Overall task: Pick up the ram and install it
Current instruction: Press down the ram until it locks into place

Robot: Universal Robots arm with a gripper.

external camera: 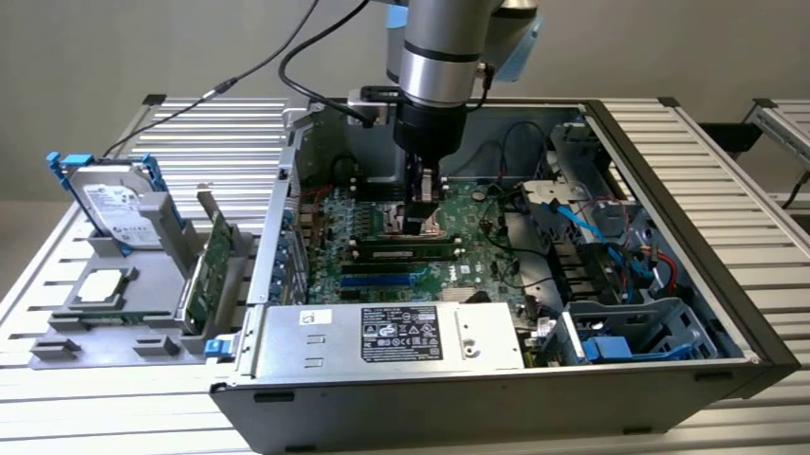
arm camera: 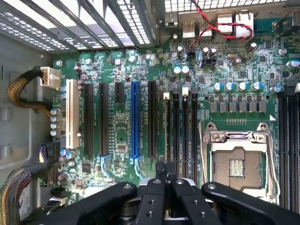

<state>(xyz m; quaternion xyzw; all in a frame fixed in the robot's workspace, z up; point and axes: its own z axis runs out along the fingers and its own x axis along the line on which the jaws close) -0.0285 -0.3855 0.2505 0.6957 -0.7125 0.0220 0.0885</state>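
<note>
We see a green printed motherboard (arm camera: 122, 117) with black slots, one blue slot (arm camera: 135, 119) and one white slot (arm camera: 71, 114).

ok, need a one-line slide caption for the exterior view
Robot arm's shut claw lowered inside the open PC case, over the motherboard beside a seated ram stick.

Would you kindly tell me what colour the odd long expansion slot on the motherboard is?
Blue, among black slots; the blue slot shows best in the wrist view.

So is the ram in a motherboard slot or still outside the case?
In a slot: the ram stands upright in a motherboard slot inside the case, directly under the shut gripper.
</note>
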